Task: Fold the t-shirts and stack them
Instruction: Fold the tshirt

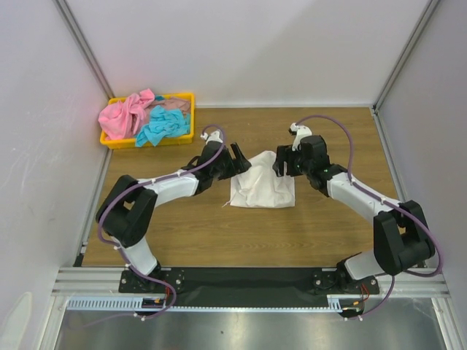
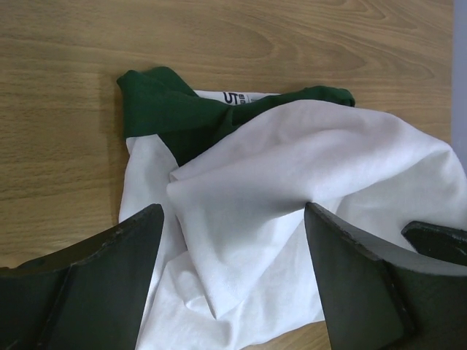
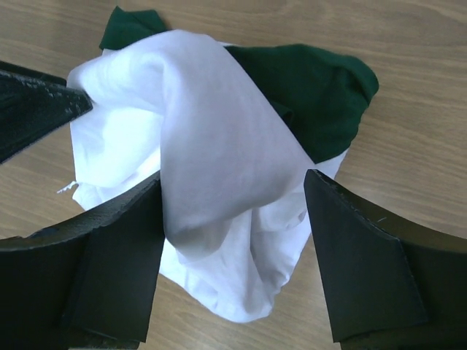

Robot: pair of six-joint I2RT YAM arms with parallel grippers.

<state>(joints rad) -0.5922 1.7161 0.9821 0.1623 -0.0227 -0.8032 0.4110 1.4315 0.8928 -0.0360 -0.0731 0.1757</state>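
The white shirt lies bunched, only half folded, in the middle of the table. The left gripper and right gripper meet at its far edge, but the cloth is not yet in hand. Both have jaws spread wide, straddling a raised ridge of cloth without pinching it. The next move likely calls for closing on that ridge and drawing it flat. The wrist views alone show the green sleeves and neck label. Only the top view shows the pink shirt and turquoise shirt waiting in the yellow tray
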